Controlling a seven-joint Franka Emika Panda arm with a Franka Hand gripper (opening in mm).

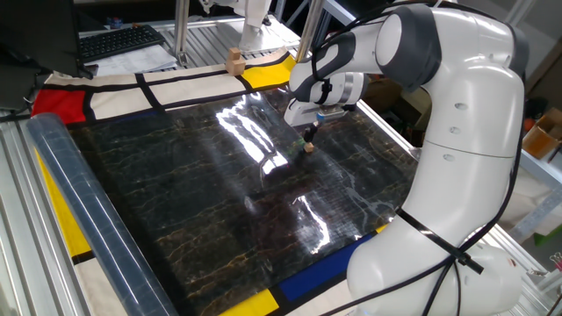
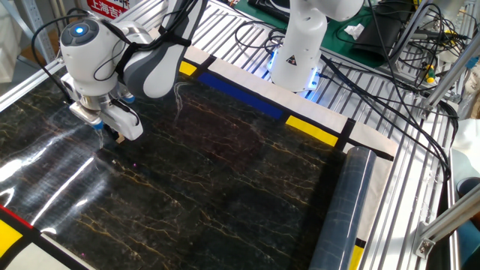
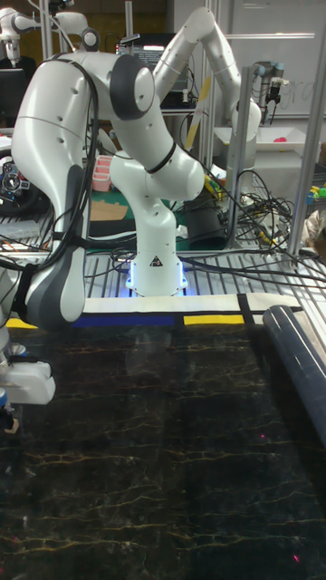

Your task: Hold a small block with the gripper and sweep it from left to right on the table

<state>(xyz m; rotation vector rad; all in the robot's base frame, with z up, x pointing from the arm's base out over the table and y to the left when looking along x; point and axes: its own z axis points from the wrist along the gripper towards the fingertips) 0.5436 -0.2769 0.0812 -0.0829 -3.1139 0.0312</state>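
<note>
The small block (image 1: 309, 148), a tiny tan cube, sits at the tips of my gripper (image 1: 307, 142), touching the glossy black marble table (image 1: 202, 193) in its far right part. My gripper's dark fingers point down and are closed beside the cube. The other fixed view shows the gripper (image 2: 115, 137) low over the table (image 2: 210, 187) near its left side, with the cube barely visible there. In the tall fixed view only the gripper's edge (image 3: 7, 419) shows at the far left, with the block just below it.
A larger tan wooden block (image 1: 234, 61) stands on the white panel at the back. A long rolled grey tube (image 1: 75, 206) lies along one table edge (image 2: 341, 202). A second white robot base (image 2: 296, 45) and cables stand beyond the table.
</note>
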